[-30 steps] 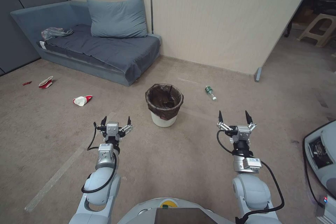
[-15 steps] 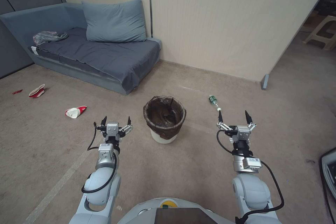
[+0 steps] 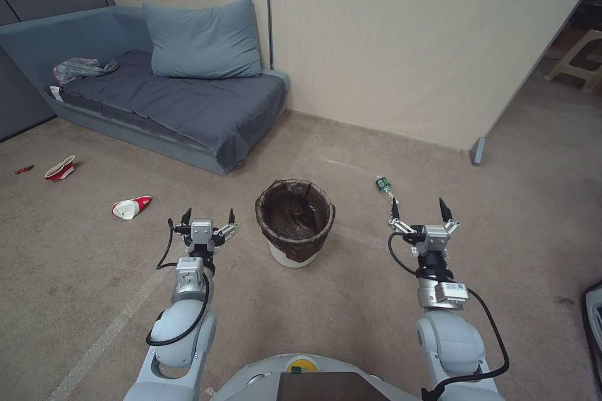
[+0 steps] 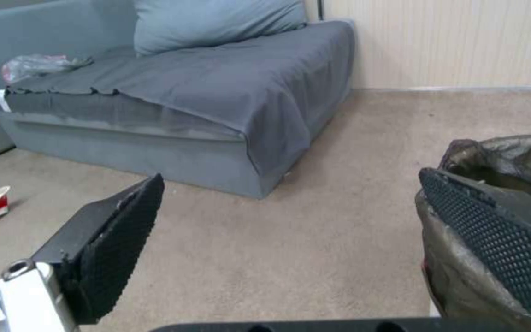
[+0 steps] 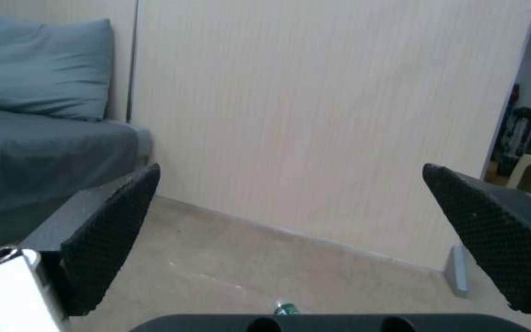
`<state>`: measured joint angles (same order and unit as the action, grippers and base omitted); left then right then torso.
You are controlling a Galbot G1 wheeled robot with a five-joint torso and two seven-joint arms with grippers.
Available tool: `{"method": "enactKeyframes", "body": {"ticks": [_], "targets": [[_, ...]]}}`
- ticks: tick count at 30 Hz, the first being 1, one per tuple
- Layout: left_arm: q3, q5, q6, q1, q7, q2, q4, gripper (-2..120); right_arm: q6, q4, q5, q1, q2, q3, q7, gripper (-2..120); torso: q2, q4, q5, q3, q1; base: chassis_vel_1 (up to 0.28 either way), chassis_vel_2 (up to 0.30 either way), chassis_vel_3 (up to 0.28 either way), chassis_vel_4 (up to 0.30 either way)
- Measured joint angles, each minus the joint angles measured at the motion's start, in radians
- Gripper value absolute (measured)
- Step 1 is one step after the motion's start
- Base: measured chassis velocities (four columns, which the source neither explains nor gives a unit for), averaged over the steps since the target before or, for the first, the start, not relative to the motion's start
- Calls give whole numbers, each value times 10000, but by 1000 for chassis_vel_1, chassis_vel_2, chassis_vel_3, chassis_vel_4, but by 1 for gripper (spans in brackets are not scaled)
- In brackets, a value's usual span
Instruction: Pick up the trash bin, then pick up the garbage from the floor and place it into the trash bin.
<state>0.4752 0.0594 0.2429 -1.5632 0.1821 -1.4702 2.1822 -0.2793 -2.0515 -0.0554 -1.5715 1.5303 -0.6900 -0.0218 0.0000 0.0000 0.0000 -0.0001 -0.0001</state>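
we see a white plastic bin (image 3: 292, 255) lined with a thin, crinkled, faintly glossy dark bag (image 3: 295, 213). the floor (image 3: 351, 301) is matt, rough beige carpet. the sofa (image 3: 169, 100) wears soft matt grey cloth. our left claw (image 3: 207, 218) carries dimpled black rubbery pads (image 4: 118, 249).

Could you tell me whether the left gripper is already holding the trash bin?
No, the left gripper hangs open above the carpet beside the trash bin, not touching it.
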Motion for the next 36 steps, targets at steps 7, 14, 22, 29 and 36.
{"method": "enactKeyframes", "body": {"ticks": [7, 14, 22, 29, 36], "targets": [[1, 0, 0, 3, 0, 0, 0, 100, 0, -2, 0, 2, 0, 0, -1, 100, 0, 0, 0, 0, 0, 0, 0, 0, 0], [0, 0, 0, 2, 0, 0, 0, 100, 1, -2, 0, 2, 0, 0, -1, 100, 0, 0, 0, 1, 0, 0, 0, 0, 0], [1, 0, 0, 2, 0, 0, 0, 100, 1, -3, 0, 2, 0, 0, -1, 100, 0, 0, 0, 1, 0, 0, 0, 0, 0], [1, 0, 0, 3, 0, 0, 0, 100, 2, -2, 1, 2, 0, 0, -1, 100, 0, 0, 0, 2, 0, 0, 0, 0, 0], [1, 0, 0, 3, 0, 0, 0, 100, 2, -2, 0, 2, 0, 0, -1, 100, 0, 0, 0, 2, 0, 0, 0, 0, 0]]}}
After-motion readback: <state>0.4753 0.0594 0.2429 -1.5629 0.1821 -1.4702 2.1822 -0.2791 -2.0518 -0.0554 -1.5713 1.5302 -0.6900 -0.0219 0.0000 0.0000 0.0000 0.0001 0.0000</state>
